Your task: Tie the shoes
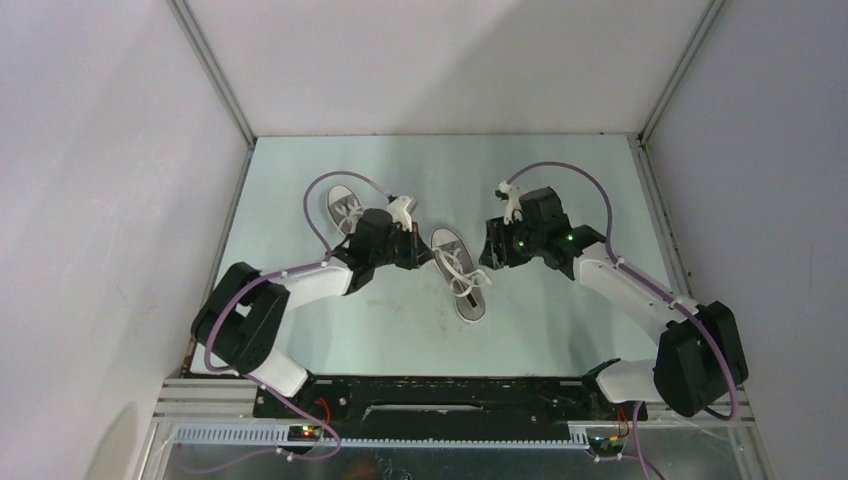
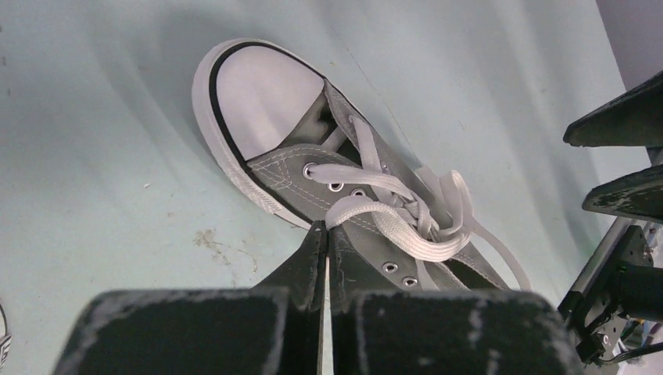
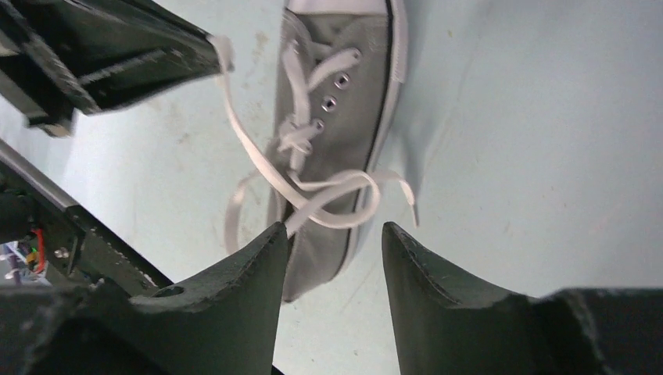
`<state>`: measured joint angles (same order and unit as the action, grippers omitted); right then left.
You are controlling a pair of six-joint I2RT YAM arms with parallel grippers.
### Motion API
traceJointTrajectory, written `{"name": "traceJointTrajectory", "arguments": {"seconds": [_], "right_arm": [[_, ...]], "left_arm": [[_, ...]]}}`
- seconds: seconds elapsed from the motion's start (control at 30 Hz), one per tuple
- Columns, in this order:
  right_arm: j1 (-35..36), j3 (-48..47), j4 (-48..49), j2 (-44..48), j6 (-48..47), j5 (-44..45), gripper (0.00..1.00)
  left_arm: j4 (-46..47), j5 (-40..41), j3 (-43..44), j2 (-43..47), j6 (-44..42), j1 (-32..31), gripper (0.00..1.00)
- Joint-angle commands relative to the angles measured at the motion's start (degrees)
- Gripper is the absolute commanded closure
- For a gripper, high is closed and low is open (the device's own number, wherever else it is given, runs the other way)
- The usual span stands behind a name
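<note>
1. Pale green tabletop (image 1: pixel 380 335) fills the floor of a white-walled booth (image 1: pixel 100 150), with both arms reaching in from its near edge.
2. Left of centre, toward the far edge, lies the left sneaker (image 1: pixel 343 207). The left arm partly covers it, so I cannot tell whether its laces are tied.
3. The left gripper (image 2: pixel 324 234) is pressed together. From the right wrist view it appears to pinch one end of the white lace (image 3: pixel 234 133), drawn out from the other shoe.
4. The middle sneaker (image 1: pixel 462 272) lies at a slant near the tabletop's centre, between the two grippers. Its laces are crossed at the top eyelets in a loose tangle, with no finished bow.
5. The right gripper (image 3: pixel 332 234) is spread apart just above the sneaker's side. A slack loop of lace lies just beyond its fingertips, and nothing is clearly held.
6. Handling, as I judge it:
   - The shoe looks small and light, so a hard pull would probably drag it across the smooth surface.
   - The lace is flat, soft and limp, and it will sag unless kept taut.
   - The best hold is across its flat faces on a free strand, clear of the eyelets and the canvas.
</note>
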<state>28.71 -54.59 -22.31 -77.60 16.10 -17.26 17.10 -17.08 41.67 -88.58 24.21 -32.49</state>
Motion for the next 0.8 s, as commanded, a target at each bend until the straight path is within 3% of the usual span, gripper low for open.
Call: {"name": "traceJointTrajectory", "arguments": {"seconds": [0.0, 0.17, 0.37, 0.77], "right_arm": [[-1.47, 4.25, -1.42, 2.18, -2.74, 4.63, 0.50], [-1.85, 7.96, 0.35, 1.47, -2.13, 5.52, 0.46], [-1.83, 6.84, 1.72, -4.49, -3.36, 3.97, 0.34], [4.05, 0.63, 2.19, -14.77, -3.41, 15.69, 0.38]], "left_arm": [[-0.24, 0.83, -0.67, 2.46, 2.16, 0.79, 1.00], [-1.60, 2.30, -2.29, 5.49, 2.84, 1.75, 1.00], [-6.87, 3.44, -3.10, 11.67, 2.79, 3.08, 1.00], [-12.01, 2.27, -2.83, 17.34, 1.77, 3.40, 1.00]]}}
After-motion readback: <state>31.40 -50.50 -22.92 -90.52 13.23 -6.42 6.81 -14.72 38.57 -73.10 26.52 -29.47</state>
